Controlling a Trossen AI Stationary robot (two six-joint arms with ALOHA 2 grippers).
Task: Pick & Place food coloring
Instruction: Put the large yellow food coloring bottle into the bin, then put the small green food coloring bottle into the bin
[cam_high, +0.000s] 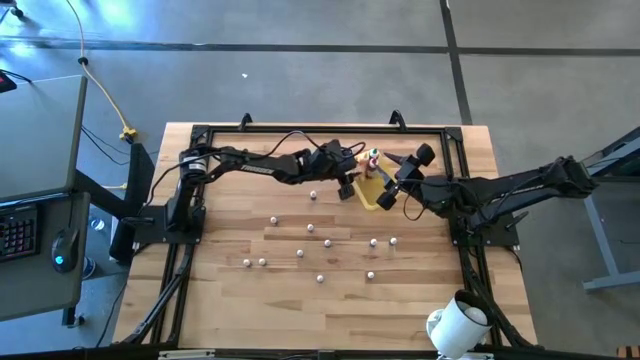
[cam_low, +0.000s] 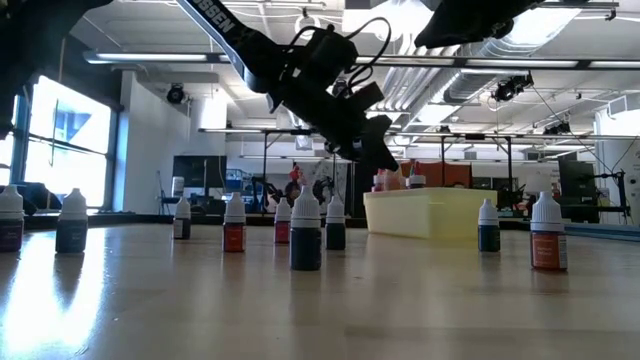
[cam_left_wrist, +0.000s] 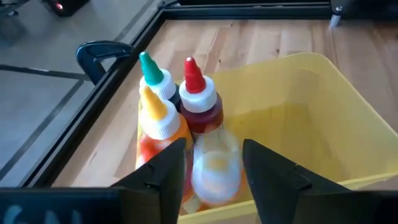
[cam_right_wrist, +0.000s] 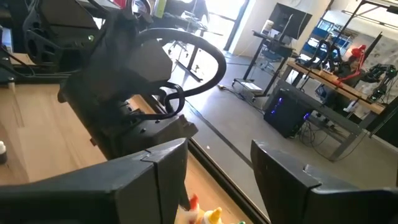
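Note:
The yellow tray (cam_high: 372, 196) sits at the table's far middle. Three bottles stand in it, capped green (cam_left_wrist: 149, 65), red (cam_left_wrist: 191, 73) and orange-yellow (cam_left_wrist: 151, 102). My left gripper (cam_left_wrist: 214, 163) reaches down into the tray, beside those three, and is part open at a pale yellowish bottle (cam_left_wrist: 216, 163). In the low view it hangs just above the tray (cam_low: 430, 213). My right gripper (cam_right_wrist: 217, 168) is open. It is raised over the tray's right side and faces the left arm. Several more bottles (cam_high: 310, 227) stand upright about the table's middle (cam_low: 306, 233). My left gripper does not have the pale yellowish bottle's body (cam_left_wrist: 217, 149) pinched between its two fingers (cam_left_wrist: 168, 163). The fingers come slanting down from above and from the table's left. The bottle is inside the tray, against the red-capped one. I cannot tell whether it rests on the tray floor.
A black frame (cam_high: 300, 130) runs round the table, with clamps on the far edge (cam_left_wrist: 99, 53). A white cup-like object (cam_high: 458, 322) sits at the near right corner. Bare wood lies near the table's near edge. A desk with a keyboard (cam_high: 18, 228) stands to the left.

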